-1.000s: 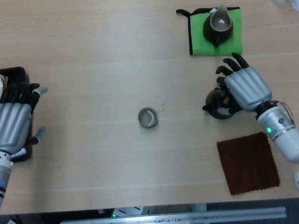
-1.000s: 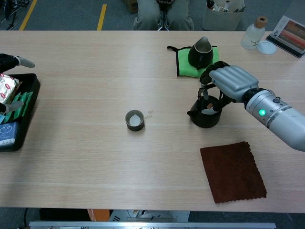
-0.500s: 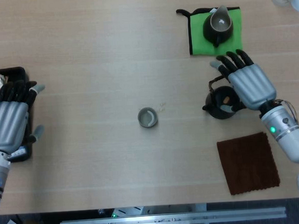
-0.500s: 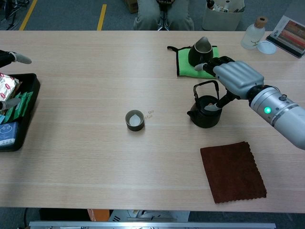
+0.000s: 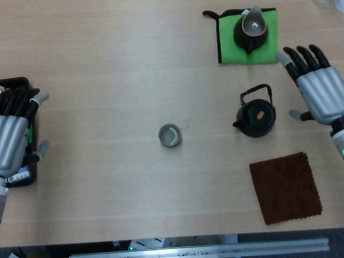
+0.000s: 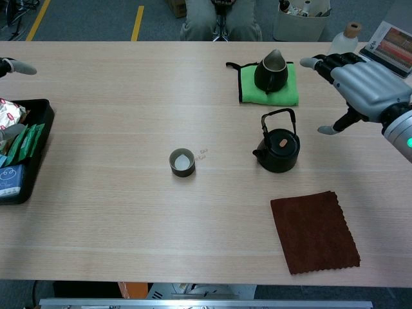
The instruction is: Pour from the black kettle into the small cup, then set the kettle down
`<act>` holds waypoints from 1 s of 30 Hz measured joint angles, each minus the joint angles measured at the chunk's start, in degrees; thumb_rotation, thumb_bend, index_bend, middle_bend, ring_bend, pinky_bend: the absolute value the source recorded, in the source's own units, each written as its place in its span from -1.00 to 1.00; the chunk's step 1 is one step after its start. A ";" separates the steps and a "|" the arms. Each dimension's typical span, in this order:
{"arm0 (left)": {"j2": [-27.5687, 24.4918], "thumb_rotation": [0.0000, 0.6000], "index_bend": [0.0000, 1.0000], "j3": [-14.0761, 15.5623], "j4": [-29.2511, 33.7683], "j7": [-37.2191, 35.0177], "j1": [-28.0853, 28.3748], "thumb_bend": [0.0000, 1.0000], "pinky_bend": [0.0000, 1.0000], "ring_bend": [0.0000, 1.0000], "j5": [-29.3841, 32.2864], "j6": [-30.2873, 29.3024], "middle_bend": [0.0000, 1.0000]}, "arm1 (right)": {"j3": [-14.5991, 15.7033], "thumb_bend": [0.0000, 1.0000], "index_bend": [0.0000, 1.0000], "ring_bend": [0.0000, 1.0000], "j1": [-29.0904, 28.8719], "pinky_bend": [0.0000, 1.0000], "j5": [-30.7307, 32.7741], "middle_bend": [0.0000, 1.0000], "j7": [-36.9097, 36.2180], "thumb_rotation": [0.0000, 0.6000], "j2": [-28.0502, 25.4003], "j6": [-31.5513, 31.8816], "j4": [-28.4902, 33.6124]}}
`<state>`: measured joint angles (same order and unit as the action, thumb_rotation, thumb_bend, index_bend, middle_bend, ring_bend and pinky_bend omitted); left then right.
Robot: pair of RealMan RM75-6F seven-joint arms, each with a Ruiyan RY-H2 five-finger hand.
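The black kettle (image 5: 257, 115) (image 6: 280, 149) stands upright on the table, handle up, spout toward the small cup. The small grey cup (image 5: 170, 135) (image 6: 182, 161) sits near the table's middle, well left of the kettle. My right hand (image 5: 319, 88) (image 6: 362, 87) hovers to the right of the kettle, apart from it, fingers spread and holding nothing. Over the black tray at the left edge is my left hand (image 5: 8, 139), fingers apart and empty; the chest view shows only its fingertips (image 6: 18, 67).
A dark pitcher (image 5: 251, 30) (image 6: 271, 71) rests on a green cloth (image 5: 230, 27) (image 6: 248, 82) behind the kettle. A brown cloth (image 5: 286, 187) (image 6: 315, 230) lies at the front right. A black tray (image 6: 17, 181) with packets sits at the left edge. A bottle (image 6: 342, 45) stands far right.
My right hand let go of the kettle's handle, opened, and drew away to the right and up. The kettle stays standing on the table. My left hand barely shifted.
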<state>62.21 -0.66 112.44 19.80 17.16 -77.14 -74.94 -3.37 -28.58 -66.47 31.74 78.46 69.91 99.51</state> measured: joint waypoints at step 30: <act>3.97 1.00 -0.71 2.15 -10.38 -5.40 -10.74 -0.46 -0.82 -0.82 -9.69 -14.20 -0.69 | 7.37 -1.00 -0.74 -1.00 21.82 -1.00 -16.52 -0.68 -9.68 1.00 -16.01 22.08 5.42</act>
<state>66.18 1.49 102.05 14.39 6.42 -86.83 -89.14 4.00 -6.76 -82.99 22.06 62.45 91.99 104.94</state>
